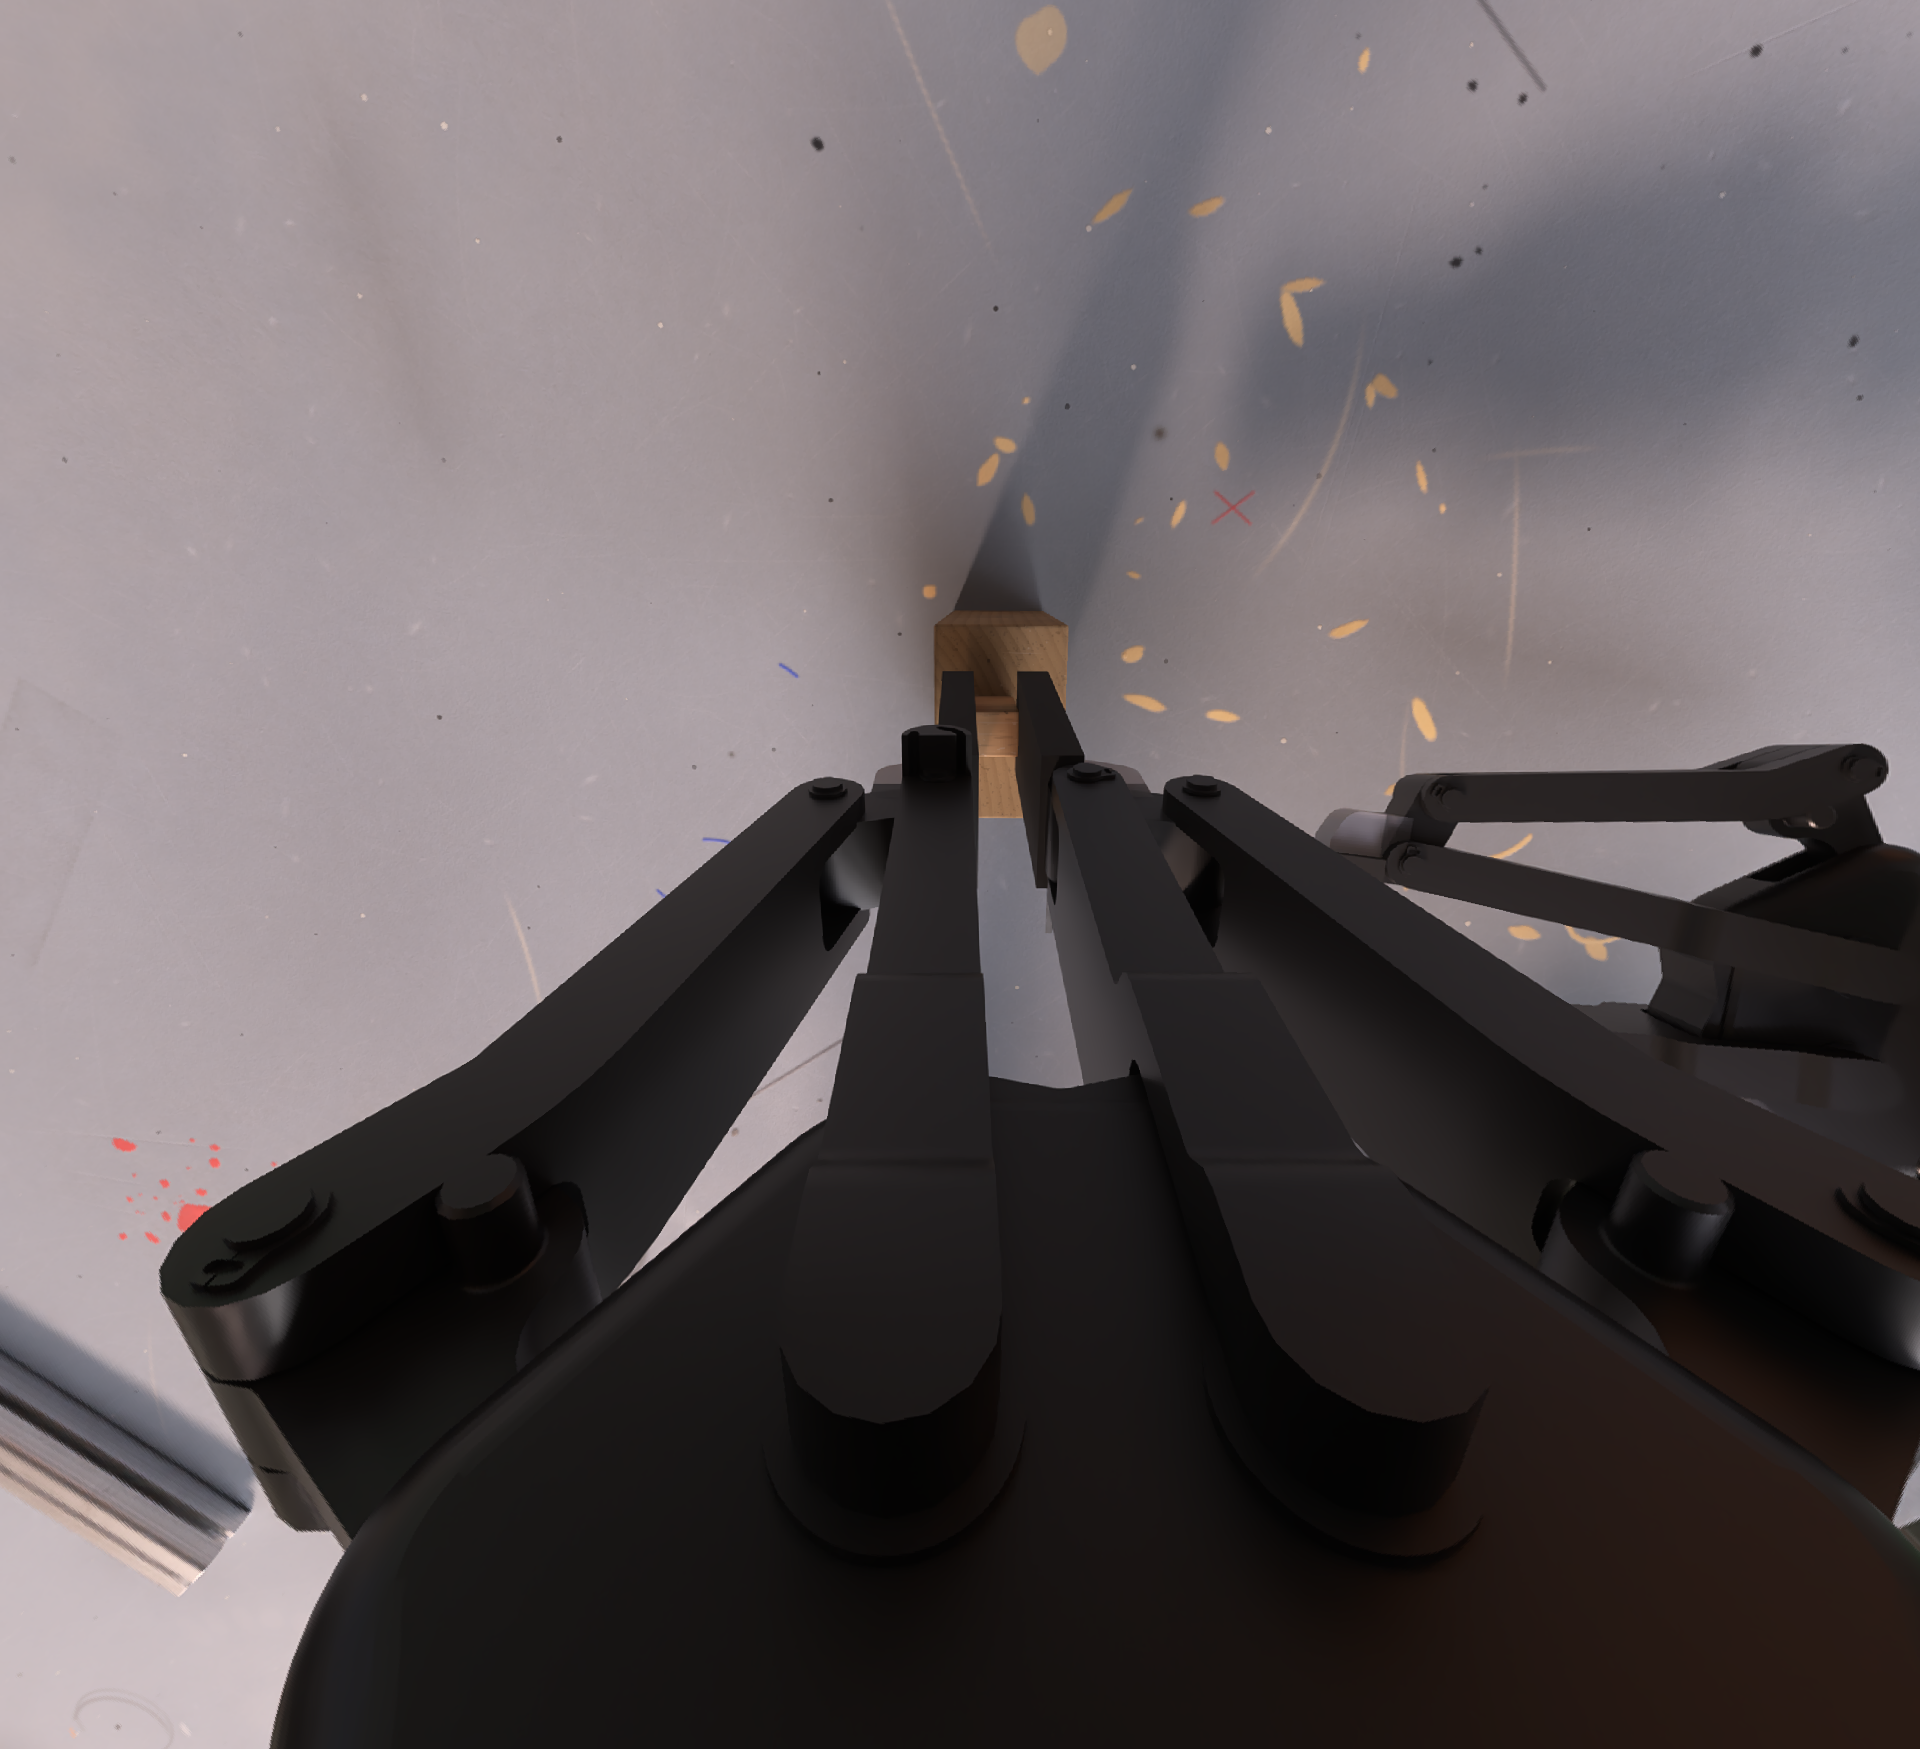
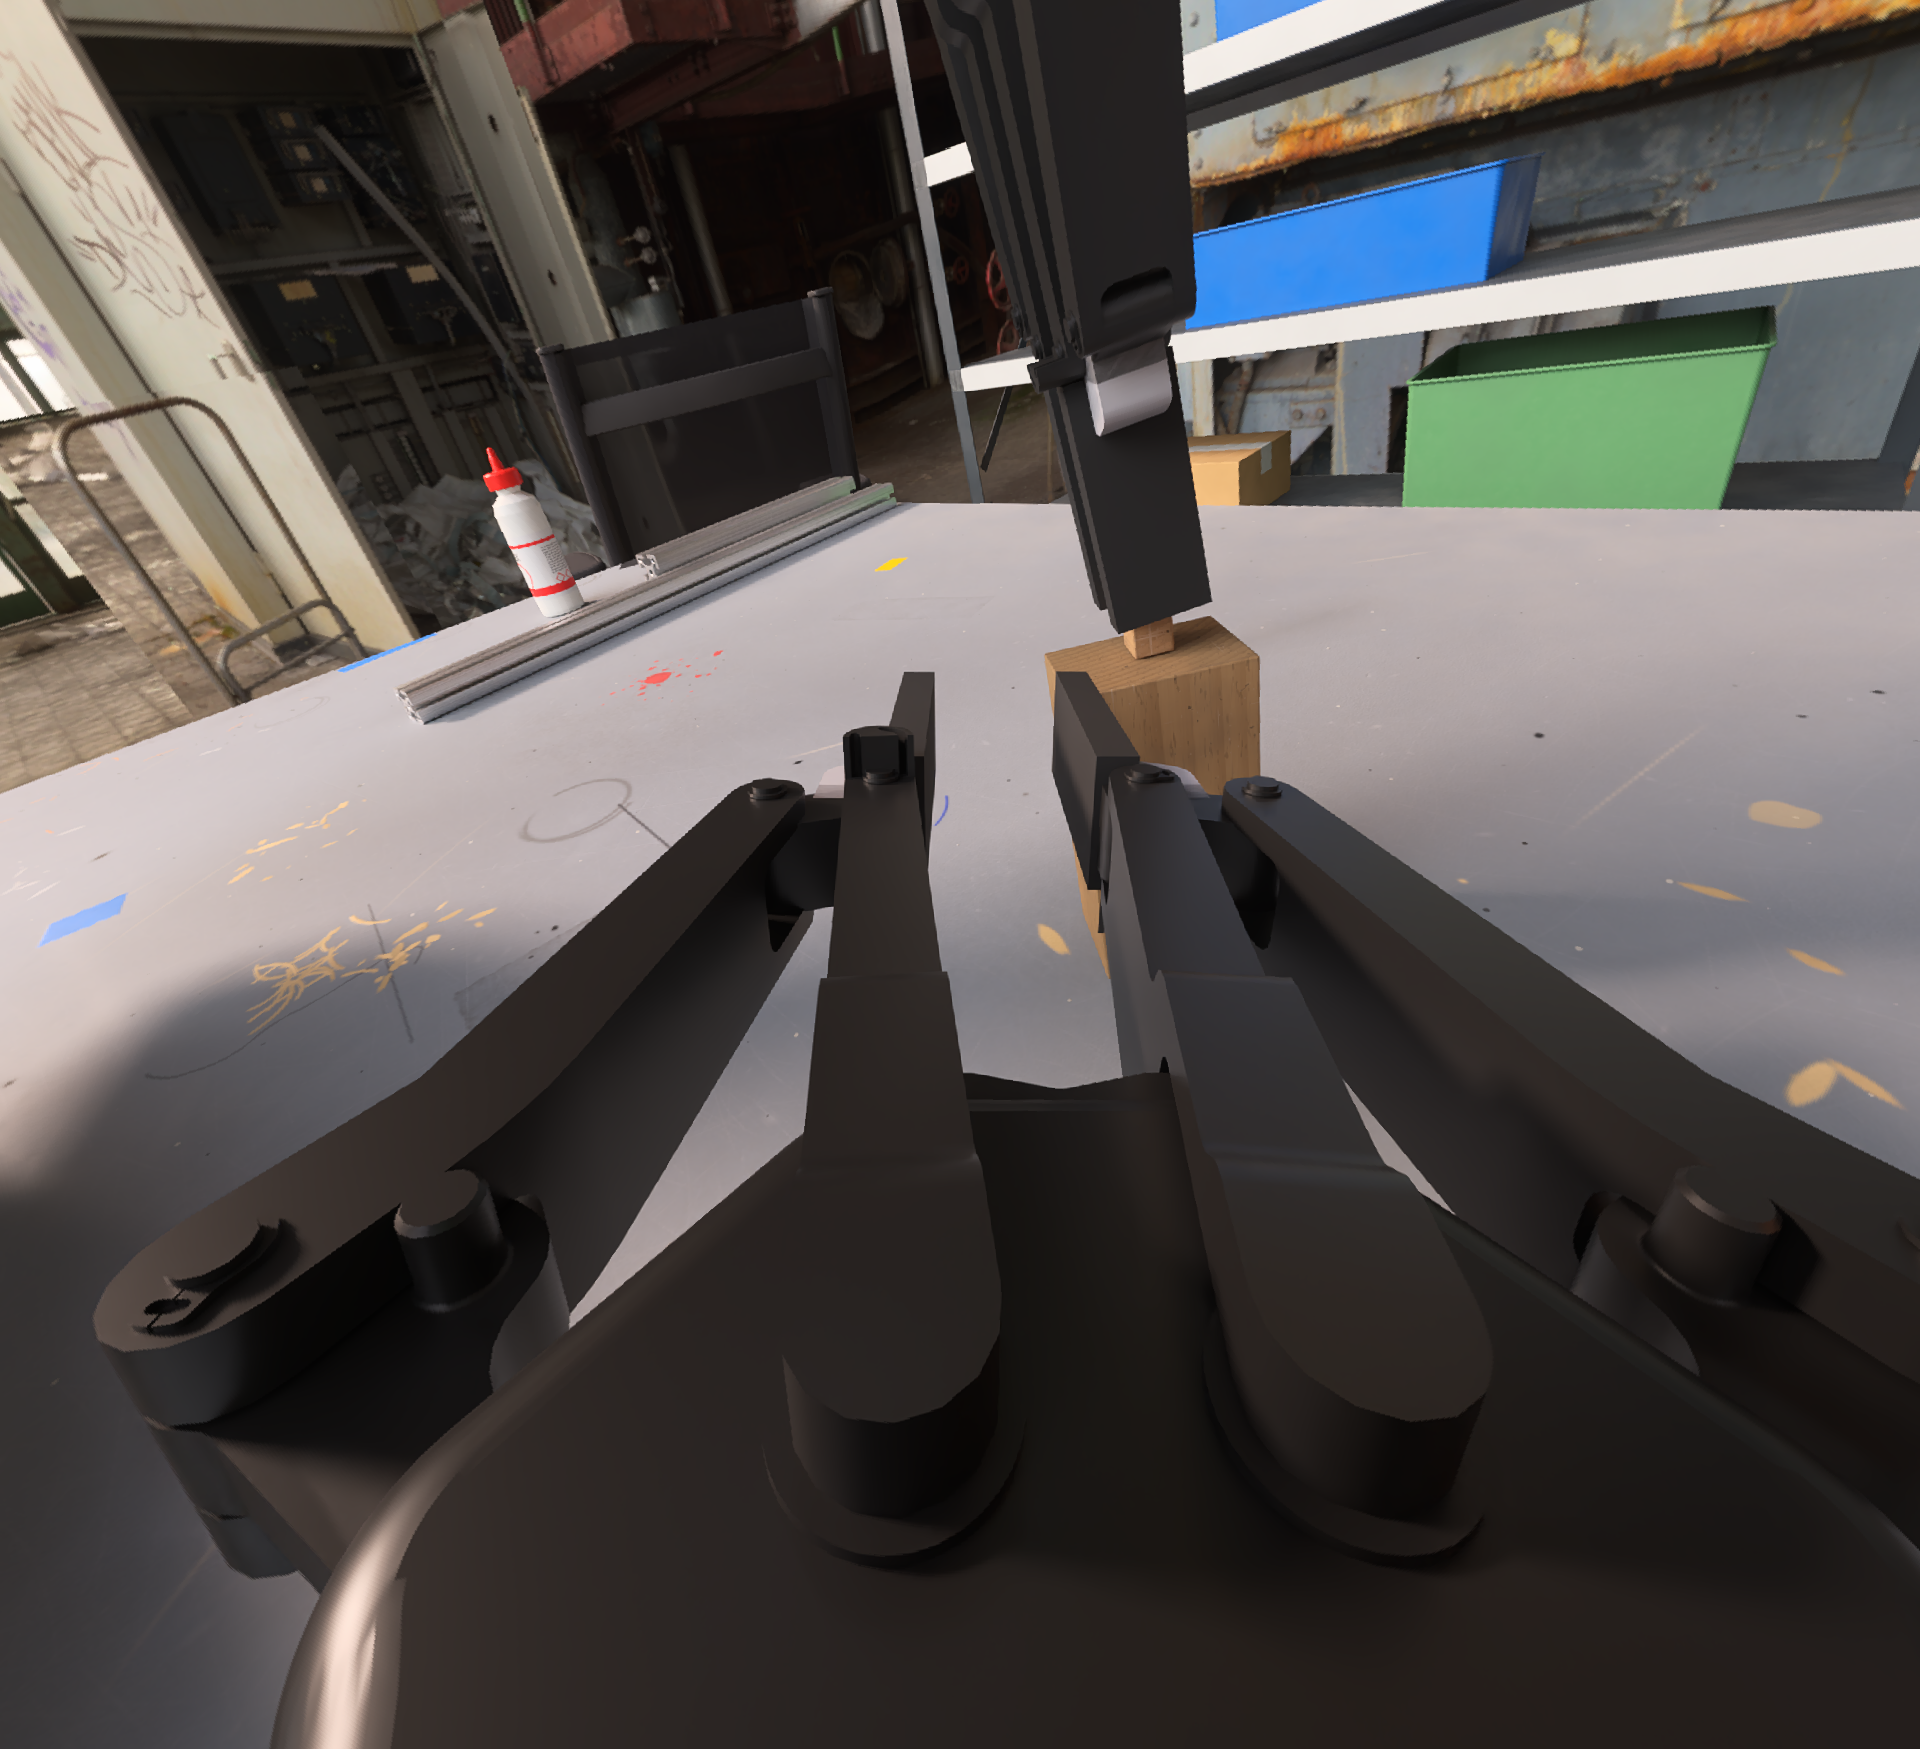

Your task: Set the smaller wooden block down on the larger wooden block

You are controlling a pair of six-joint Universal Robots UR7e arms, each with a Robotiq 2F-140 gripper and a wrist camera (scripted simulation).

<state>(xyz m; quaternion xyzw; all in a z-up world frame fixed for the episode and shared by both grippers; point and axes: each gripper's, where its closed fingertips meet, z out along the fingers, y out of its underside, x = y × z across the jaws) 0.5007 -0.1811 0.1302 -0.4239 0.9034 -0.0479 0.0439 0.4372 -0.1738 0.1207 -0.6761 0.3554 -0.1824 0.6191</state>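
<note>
Wooden smaller block [image 2: 1148, 637] clamped by vertical left tool [image 1: 995, 697] (right tool [image 2: 992, 712] apart)

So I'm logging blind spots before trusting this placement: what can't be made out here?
- Whether the smaller wooden block touches the larger wooden block: right wrist view, the left gripper covers most of it.
- Larger block's base: left wrist view, it lies behind the left gripper; right wrist view, the right gripper crosses it.
- Green bin contents: right wrist view, its wall hides them.
</note>
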